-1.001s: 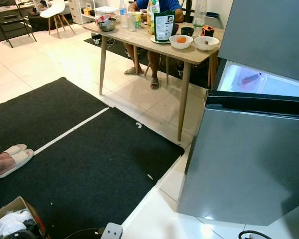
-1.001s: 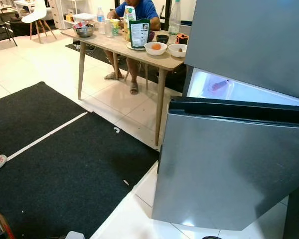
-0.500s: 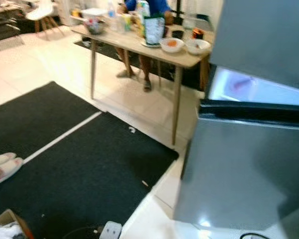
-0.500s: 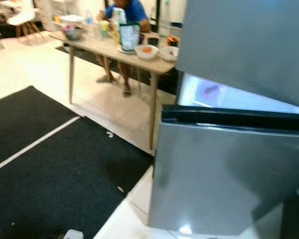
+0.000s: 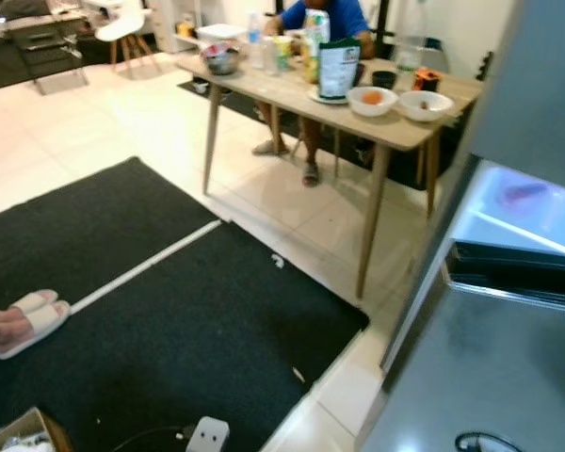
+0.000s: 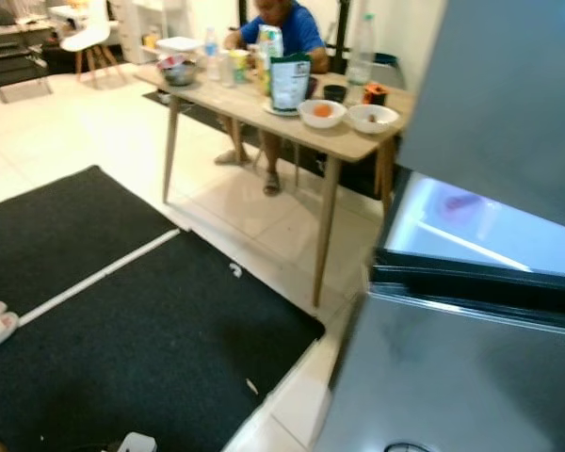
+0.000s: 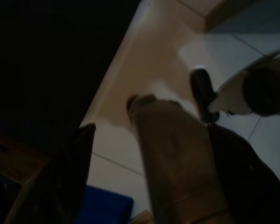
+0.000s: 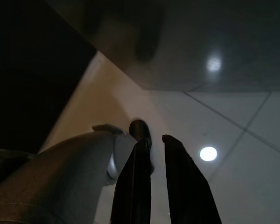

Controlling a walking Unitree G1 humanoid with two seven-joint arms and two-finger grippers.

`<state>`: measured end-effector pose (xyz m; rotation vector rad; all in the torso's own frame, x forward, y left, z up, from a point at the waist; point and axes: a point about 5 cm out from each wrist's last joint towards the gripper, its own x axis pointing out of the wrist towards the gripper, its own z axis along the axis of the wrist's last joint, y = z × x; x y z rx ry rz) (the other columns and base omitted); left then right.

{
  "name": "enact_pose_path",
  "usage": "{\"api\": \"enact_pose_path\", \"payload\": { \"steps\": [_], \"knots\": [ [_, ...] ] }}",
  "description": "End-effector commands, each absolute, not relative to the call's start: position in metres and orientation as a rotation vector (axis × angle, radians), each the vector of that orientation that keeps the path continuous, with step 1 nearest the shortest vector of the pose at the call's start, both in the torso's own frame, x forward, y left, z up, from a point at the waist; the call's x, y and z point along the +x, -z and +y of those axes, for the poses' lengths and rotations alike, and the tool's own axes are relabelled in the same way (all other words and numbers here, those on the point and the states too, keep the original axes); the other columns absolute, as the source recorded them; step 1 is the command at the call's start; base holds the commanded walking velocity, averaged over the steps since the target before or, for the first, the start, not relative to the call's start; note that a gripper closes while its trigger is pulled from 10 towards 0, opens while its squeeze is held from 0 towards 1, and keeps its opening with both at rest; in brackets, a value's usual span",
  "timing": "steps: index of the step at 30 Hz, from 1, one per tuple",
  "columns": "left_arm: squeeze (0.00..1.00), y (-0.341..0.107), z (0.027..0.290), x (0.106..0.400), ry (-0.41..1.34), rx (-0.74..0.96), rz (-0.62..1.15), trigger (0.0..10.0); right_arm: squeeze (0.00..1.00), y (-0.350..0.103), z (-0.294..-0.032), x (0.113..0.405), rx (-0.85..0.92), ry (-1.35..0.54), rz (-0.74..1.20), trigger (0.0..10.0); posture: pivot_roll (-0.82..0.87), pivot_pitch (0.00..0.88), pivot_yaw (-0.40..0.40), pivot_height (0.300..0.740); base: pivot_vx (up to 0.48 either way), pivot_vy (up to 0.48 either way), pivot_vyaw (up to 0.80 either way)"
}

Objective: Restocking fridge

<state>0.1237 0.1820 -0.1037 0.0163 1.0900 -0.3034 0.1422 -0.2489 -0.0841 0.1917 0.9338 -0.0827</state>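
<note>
Standing open at the robot's right, the fridge is seen with its lit compartment exposed above a grey door that swings out toward the robot. Goods for restocking are judged to be those on the wooden table beyond the black mat: two white bowls, one with an orange fruit, near the table's right end beside the fridge, a green pouch just behind them, and bottles and a metal bowl toward the far left end. A person is seated behind the table, and a slippered foot rests at the mat's left edge.

The right gripper is seen hanging over the tiled floor, its two black fingers nearly closed with a narrow gap and nothing between them. The left gripper is seen dark and close; how far it is open, or whether the brownish object between its fingers is held, cannot be told.

Several hazards are judged likely. The swung-out door could be struck by a leg or arm during a turn toward the table. A power strip and cable lie on the mat close by, where a foot could be snagged. The table leg nearest the fridge leaves a tight passage, and the bowls at that end could be knocked.
</note>
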Motion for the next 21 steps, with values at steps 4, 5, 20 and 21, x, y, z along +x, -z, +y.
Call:
{"api": "enact_pose_path", "payload": {
  "steps": [4,5,20,21],
  "knots": [
    [0.0,0.11,0.181,0.106,0.291,0.001,1.163,10.0,0.0,0.072,-0.267,0.155,0.36,0.23,0.784,10.0,-0.07,0.062,-0.03,0.74,0.0,0.0,0.0],
    [0.0,0.11,0.181,0.107,0.291,0.001,1.162,10.0,0.0,0.07,-0.27,0.158,0.377,0.251,0.761,10.0,-0.07,0.061,-0.031,0.74,0.0,0.0,0.0],
    [0.0,0.11,0.181,0.105,0.303,0.002,1.165,10.0,0.0,0.017,-0.292,0.229,0.46,0.312,0.397,10.0,-0.07,0.068,-0.029,0.74,0.0,0.0,0.0],
    [0.0,0.11,0.181,0.105,0.303,0.002,1.165,10.0,0.0,0.008,-0.293,0.24,0.447,0.303,0.359,10.0,-0.06,0.071,-0.03,0.74,0.0,0.0,0.0]
  ]
}}
